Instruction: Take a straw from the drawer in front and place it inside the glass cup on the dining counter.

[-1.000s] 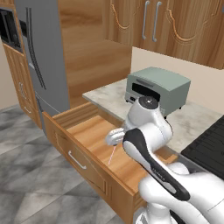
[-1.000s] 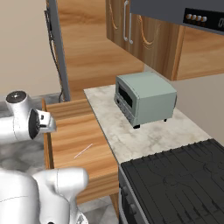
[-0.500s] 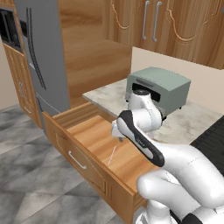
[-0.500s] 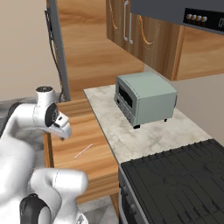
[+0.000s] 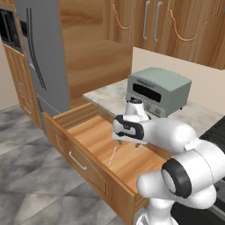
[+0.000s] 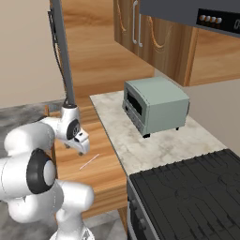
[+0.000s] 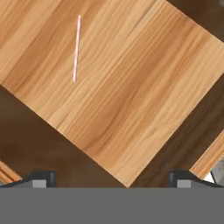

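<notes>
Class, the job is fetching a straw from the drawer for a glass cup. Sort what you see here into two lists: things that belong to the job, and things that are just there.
Belongs to the job:
- straw, lying flat on the drawer floor
- drawer, pulled open
- tool, open above the drawer

Just there:
- toaster oven on the marbled top
- fridge
- stove
- upper cabinets

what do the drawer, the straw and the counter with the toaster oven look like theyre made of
Drawer: light-brown wood, judging by the grain streaks on its floor, matte.
Straw: thin, smooth, pale pinkish-white stick; plastic or paper, the look leaves it open.
Counter: beige-grey marbled surface, likely stone.
Toaster oven: grey-green casing, probably painted metal.
</notes>
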